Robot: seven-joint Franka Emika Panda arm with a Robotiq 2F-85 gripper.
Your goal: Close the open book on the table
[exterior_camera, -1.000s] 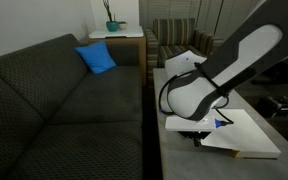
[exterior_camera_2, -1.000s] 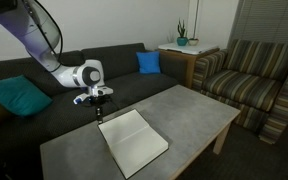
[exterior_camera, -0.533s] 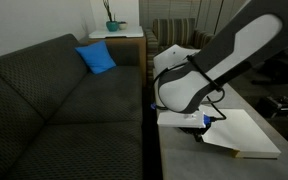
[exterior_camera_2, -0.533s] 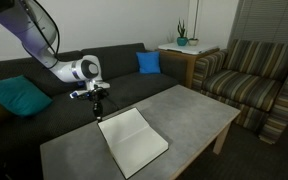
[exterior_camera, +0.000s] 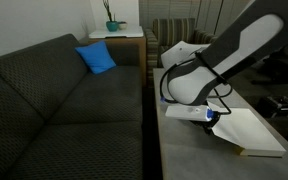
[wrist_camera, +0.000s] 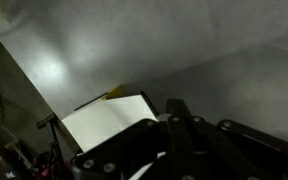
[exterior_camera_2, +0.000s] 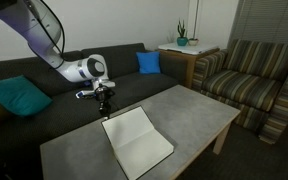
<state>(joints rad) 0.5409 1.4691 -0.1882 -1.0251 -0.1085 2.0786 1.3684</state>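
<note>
At lower centre of an exterior view, the book (exterior_camera_2: 139, 142) is lying open on the grey bench (exterior_camera_2: 199, 108), showing plain white pages. The gripper (exterior_camera_2: 106, 103) is hanging at its upper-left corner; it is closed.

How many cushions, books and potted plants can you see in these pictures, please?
Cushions, blue square fabric cushion, teal square fabric cushion and mustard-yellow fabric cushion: 3
Books, thin white-paged book with yellow edge: 1
Plants, small green potted plant: 1
Total: 5
</note>
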